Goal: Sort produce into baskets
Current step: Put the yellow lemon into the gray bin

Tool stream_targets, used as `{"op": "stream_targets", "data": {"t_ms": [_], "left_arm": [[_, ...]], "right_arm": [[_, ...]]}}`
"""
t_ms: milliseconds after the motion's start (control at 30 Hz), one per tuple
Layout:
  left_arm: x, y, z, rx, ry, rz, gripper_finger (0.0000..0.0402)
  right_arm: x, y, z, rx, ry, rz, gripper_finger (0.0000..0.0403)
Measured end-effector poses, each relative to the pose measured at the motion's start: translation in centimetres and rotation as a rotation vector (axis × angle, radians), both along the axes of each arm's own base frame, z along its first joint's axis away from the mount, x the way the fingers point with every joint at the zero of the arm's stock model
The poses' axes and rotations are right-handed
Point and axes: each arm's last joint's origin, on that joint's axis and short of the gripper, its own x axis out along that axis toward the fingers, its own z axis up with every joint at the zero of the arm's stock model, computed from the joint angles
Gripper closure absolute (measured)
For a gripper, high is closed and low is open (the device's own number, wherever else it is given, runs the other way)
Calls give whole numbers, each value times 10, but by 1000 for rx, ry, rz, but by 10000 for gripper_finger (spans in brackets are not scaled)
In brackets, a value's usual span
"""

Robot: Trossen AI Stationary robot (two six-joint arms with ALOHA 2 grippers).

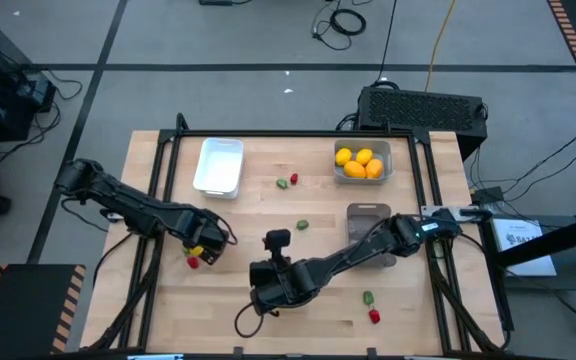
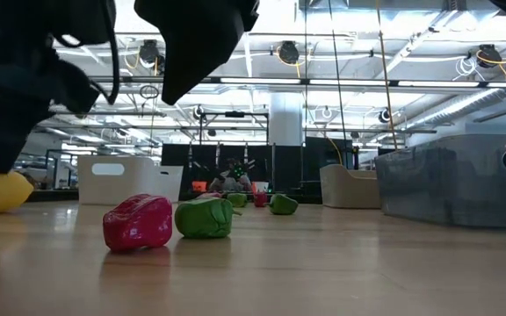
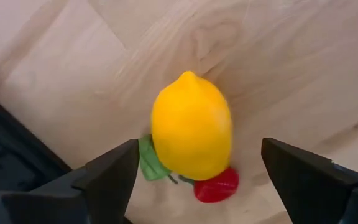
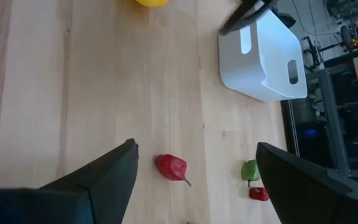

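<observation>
Left wrist view: my left claw (image 3: pixel 197 171) is wide open, holding nothing, with the lemon (image 3: pixel 191 126) on the worktop (image 3: pixel 278 56) centred between its fingers, long axis along them. Right claw (image 4: pixel 194 168) is open, empty, farther off.

Three baskets (image 1: pixel 219 165), five lemons (image 1: pixel 359 163)

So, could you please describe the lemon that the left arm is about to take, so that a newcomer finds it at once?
Start at the white basket at the table's far left, then come toward the near edge to the left gripper. The lemon lies on the wood between its open fingers, alone, while the other lemons sit together in the pale grey basket. A red piece and a green piece lie against it.
</observation>
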Motion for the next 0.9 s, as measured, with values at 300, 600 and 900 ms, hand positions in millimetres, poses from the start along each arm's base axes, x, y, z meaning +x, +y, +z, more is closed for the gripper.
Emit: {"op": "stream_targets", "data": {"t_ms": [300,600,900], "left_arm": [[-3,1,-23,-28,-58,-30,56],[-13,4,-37,-26,-19,-56,79],[-10,2,-37,-42,-57,-91,164]], "right_arm": [[1,-2,0,1,-3,-5,90],[-2,-4,-1,-13,30,-6,90],[-1,-11,-1,-21,49,-20,90]]}}
